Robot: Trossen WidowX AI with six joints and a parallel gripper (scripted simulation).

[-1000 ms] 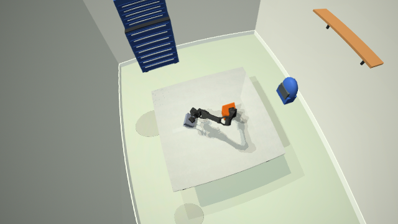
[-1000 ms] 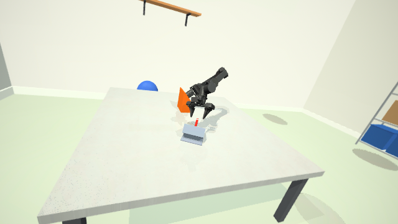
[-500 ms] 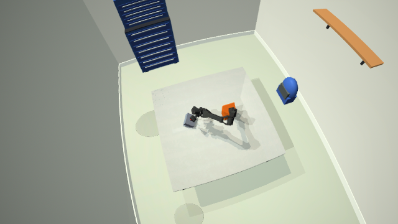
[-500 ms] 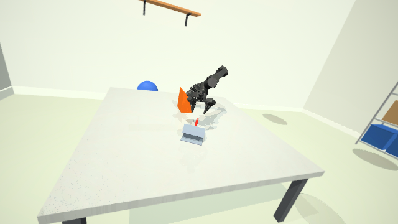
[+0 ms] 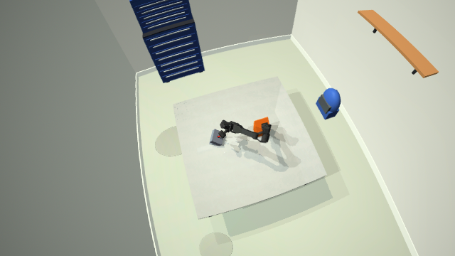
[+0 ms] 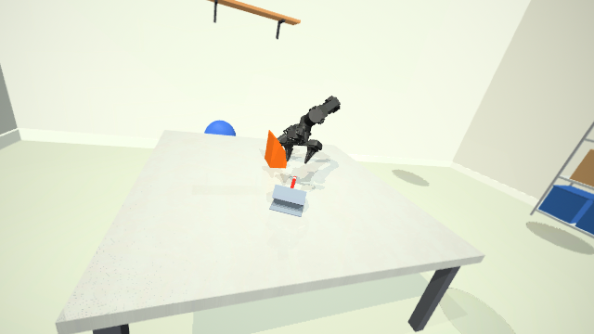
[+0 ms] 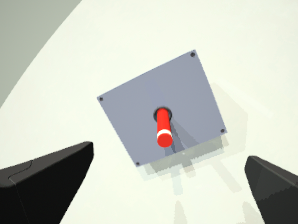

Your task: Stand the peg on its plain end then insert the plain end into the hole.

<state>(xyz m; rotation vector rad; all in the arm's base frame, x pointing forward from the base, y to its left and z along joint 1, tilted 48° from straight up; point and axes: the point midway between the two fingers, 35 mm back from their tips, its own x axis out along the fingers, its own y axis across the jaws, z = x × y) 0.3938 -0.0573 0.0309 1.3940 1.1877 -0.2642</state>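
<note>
Red peg [image 7: 164,128], plain end hidden in panel [image 7: 133,110] hole; end effector [image 6: 301,154] open, empty.

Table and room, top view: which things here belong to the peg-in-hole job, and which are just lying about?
Job:
red peg with white band, seated in the hole
grey sloped panel
black claw, open and empty

Lying about:
orange wedge block
blue drawer cabinet
blue dome-shaped object
orange wall shelf

Red peg [image 7: 164,127] with white band, grey-blue panel [image 7: 133,112], black gripper [image 6: 302,153], orange block [image 6: 275,152], speckled white table [image 6: 186,232], blue dome [image 5: 330,101].
</note>
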